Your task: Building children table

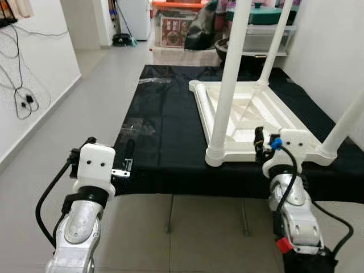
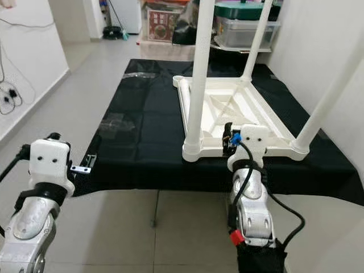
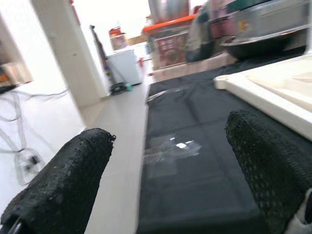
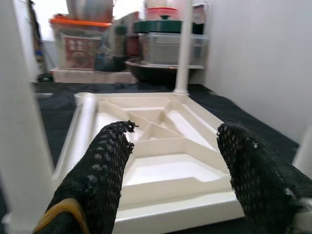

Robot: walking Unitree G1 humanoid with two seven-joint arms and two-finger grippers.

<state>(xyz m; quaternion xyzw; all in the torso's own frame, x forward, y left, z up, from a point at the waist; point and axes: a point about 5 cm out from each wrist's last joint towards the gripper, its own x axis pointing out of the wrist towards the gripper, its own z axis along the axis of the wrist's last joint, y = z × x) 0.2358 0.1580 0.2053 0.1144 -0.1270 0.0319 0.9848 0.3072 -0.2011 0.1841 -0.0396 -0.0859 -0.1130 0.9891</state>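
A white children's table [image 1: 250, 116] lies upside down on a black-covered surface [image 1: 165, 142], 3 legs (all white) pointing up. The right hand [image 4: 173, 161], fingers wide and empty, hovers at its near edge. The left hand [image 3: 165, 175], also wide, hovers by the surface's left edge.

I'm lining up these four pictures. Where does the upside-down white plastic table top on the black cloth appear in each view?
Left eye view: upside-down white plastic table top, right of centre, legs pointing up.
Right eye view: right of centre, just beyond the right gripper.
Left wrist view: its rim at the right edge, beyond the open left gripper.
Right wrist view: centre, between open fingers.
Shared landmark: black cloth.
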